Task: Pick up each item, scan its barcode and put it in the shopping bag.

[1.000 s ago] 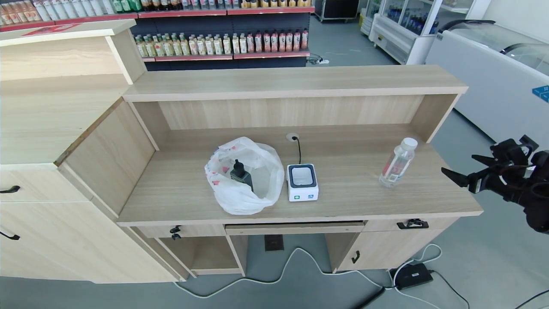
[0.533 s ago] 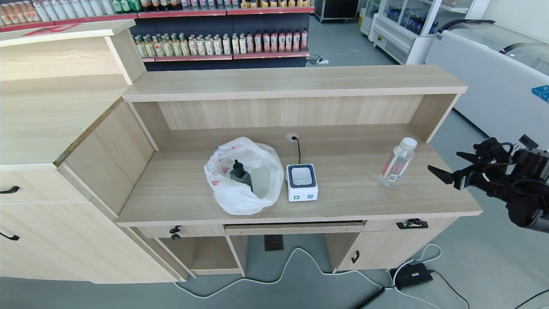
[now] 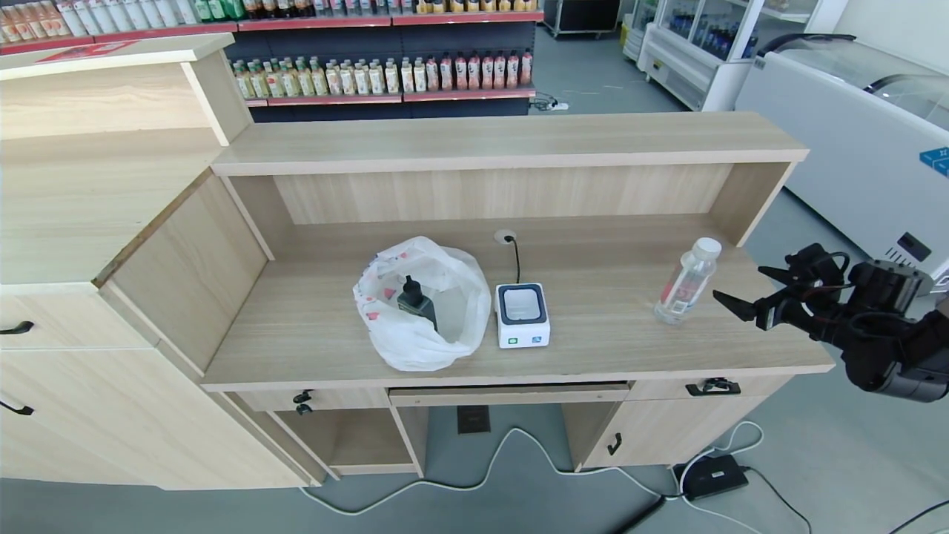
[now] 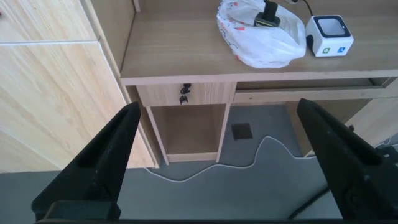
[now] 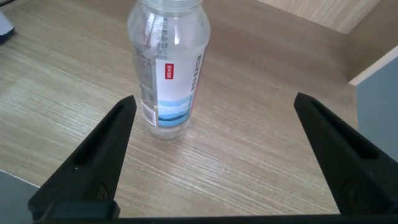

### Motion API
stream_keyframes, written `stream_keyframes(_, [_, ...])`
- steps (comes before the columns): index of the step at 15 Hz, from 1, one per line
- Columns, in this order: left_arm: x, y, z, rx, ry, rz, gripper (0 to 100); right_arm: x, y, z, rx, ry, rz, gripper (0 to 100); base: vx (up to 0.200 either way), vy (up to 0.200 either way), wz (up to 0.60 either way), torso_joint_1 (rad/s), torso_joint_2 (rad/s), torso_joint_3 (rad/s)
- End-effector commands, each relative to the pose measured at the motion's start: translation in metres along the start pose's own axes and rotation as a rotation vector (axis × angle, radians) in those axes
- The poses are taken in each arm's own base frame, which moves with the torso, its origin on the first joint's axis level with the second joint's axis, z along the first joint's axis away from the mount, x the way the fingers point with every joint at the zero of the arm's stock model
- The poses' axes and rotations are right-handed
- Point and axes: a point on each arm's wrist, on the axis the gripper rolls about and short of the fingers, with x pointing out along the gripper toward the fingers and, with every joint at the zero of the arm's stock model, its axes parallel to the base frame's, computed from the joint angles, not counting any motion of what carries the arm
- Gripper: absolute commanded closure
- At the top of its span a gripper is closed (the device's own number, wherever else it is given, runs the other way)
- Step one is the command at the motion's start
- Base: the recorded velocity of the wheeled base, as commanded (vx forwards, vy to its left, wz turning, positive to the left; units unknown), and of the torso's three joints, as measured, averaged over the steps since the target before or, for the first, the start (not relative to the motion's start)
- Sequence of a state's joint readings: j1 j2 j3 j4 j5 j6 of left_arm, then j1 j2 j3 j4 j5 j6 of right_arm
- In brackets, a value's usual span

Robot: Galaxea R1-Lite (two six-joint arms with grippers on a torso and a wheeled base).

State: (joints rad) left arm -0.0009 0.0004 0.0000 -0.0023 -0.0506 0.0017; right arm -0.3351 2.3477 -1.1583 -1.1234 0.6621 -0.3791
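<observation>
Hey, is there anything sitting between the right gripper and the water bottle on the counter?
Nothing visible. The right gripper is open and apart from the bottle, with bare counter between them. The scanner and bag stand farther left, beyond the bottle.

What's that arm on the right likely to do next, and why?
Probably ease the right gripper forward until it straddles the water bottle, then close. The bottle stands upright on the counter, just ahead of the open gripper and untouched.
</observation>
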Motion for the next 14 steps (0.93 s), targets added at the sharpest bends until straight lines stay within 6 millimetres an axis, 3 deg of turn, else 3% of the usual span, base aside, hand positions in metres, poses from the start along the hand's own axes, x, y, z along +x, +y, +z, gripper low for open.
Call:
stream_keyframes(1, [0.0,0.0,0.0,0.0,-0.003,0.001,0,0.011,0.0,-0.004,-0.005,-0.012,0.01,0,0.0,0.0,0.0,0.0,0.0,0.0])
stream_keyframes(14, [0.0,0.0,0.0,0.0,-0.001,0.001,0,0.047,0.027,-0.007,0.008,-0.046,0.092,0,0.0,0.0,0.0,0.0,0.0,0.0])
